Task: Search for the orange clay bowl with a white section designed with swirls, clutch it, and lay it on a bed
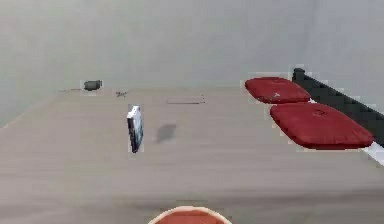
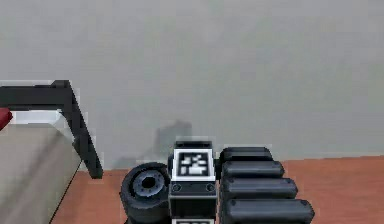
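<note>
Looking across a bed (image 1: 60, 150), the forward camera is taking in its pale cover stretching away toward a grey wall. Two red pillows (image 1: 300, 108) are lying at the bed's right-hand side, against a dark headboard (image 1: 340, 98), which marks that side as the head. Near the bed's middle a thin flat slab (image 1: 135, 129) is standing on edge, and a small dark lump (image 1: 92, 85) is sitting at the bed's far left corner.

At the bed's nearest edge, an orange rounded thing (image 1: 188, 215) with a pale rim is poking up from the bottom of the picture. By colour and curve it is probably the bowl. Whether it is resting on the bed cannot be told.

In the arm side view, the bed's dark frame (image 2: 75, 120) is standing at the left. Just beside the bed, over brown floor (image 2: 340, 190), the arm (image 2: 255, 185) is sitting drawn in, with its white marker square (image 2: 192, 165) and the gripper (image 2: 148, 192) showing as a dark round body. How the jaws are standing cannot be told, nor whether they are holding anything. The robot seems to be passing alongside the bed, still looking around.
</note>
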